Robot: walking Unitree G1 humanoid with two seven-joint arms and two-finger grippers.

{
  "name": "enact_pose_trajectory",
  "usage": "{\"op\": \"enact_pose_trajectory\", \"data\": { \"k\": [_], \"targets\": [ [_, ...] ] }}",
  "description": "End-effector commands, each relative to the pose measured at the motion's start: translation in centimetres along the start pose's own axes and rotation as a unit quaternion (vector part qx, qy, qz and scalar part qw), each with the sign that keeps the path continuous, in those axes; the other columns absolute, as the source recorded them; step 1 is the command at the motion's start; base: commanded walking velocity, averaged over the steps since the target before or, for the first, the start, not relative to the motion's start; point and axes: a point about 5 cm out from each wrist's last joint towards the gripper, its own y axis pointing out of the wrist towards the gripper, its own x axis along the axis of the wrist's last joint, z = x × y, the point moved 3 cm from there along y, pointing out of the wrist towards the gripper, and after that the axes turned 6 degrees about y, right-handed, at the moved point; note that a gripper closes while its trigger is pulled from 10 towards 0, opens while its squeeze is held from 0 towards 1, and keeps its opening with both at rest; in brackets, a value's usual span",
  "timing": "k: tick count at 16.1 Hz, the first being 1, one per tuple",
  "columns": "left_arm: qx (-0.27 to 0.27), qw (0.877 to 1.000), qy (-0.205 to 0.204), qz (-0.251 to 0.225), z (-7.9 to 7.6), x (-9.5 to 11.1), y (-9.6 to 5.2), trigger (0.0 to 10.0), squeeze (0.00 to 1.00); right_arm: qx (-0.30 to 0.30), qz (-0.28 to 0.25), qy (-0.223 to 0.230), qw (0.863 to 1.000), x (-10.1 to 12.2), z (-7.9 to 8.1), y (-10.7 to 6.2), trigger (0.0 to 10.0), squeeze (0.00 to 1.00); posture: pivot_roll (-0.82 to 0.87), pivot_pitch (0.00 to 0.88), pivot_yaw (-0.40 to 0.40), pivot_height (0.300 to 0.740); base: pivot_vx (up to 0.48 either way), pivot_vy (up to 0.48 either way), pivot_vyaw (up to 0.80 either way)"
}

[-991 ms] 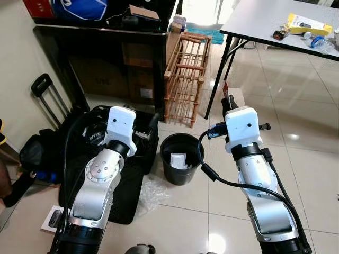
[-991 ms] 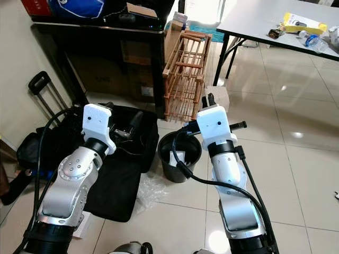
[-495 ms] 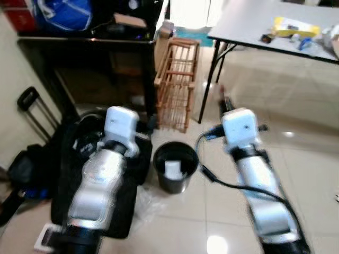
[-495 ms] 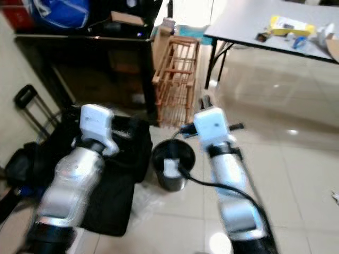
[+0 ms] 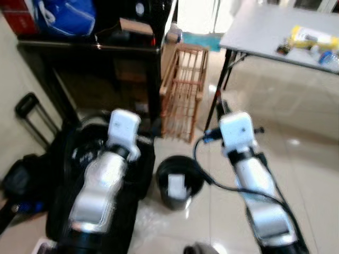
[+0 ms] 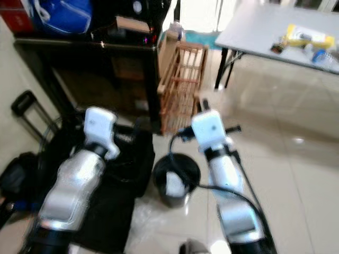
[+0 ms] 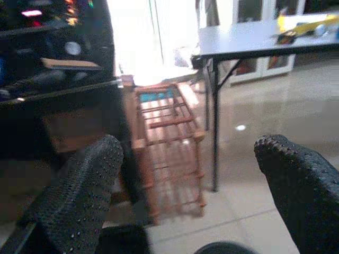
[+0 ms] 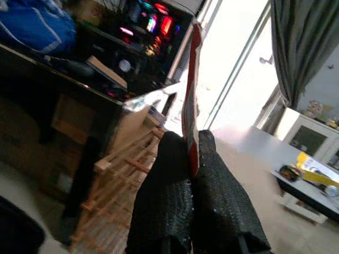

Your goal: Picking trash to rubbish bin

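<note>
A round black rubbish bin [image 5: 180,182] stands on the tiled floor between my two arms, with a white piece of trash [image 5: 176,186] inside it. My right gripper [image 8: 189,143] is raised above and behind the bin's right side, shut on a thin red and white wrapper [image 8: 190,95] that sticks up from between the fingers. The wrapper's tip also appears above the right wrist housing [image 5: 235,129]. My left gripper [image 7: 188,153] is open with nothing in it, its fingers [image 7: 79,196] spread wide, held up to the left of the bin over the black bag.
A wooden slatted rack [image 5: 185,90] leans behind the bin beside a dark cabinet [image 5: 90,58]. A grey folding table [image 5: 275,37] with items stands at the back right. A black bag [image 5: 69,159] and a suitcase handle [image 5: 32,114] lie to the left.
The whole picture has shifted and blurred, so the camera moved. Both arms keep the same pose, and the right gripper still holds the wrapper.
</note>
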Motion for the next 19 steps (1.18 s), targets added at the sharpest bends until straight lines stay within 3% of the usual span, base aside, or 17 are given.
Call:
{"op": "enact_pose_trajectory", "data": {
  "k": [1,3,16,19],
  "targets": [
    [0.009,1.000,0.013,-0.002,0.85,0.07,-0.42,10.0,0.00,0.006,-0.008,0.003,1.000,0.49,0.29,0.11,10.0,0.00,0.02,0.125,0.010,0.740,0.000,0.000,0.00],
    [0.008,1.000,0.016,0.003,0.81,-0.15,-0.52,10.0,0.00,0.009,-0.007,0.002,1.000,0.49,0.41,0.03,10.0,0.00,0.02,0.127,0.010,0.740,0.000,0.000,0.00],
    [0.007,1.000,0.010,0.005,0.85,-0.17,-0.69,10.0,0.00,0.018,-0.003,0.007,1.000,0.34,0.95,-0.17,10.0,0.00,0.03,0.136,0.011,0.740,0.000,-0.471,0.00],
    [0.008,1.000,0.005,0.001,0.88,-0.07,-0.62,10.0,0.00,0.018,-0.002,0.008,1.000,0.30,0.95,-0.14,10.0,0.00,0.03,0.134,0.011,0.740,0.000,0.000,0.00]
  ]
}}
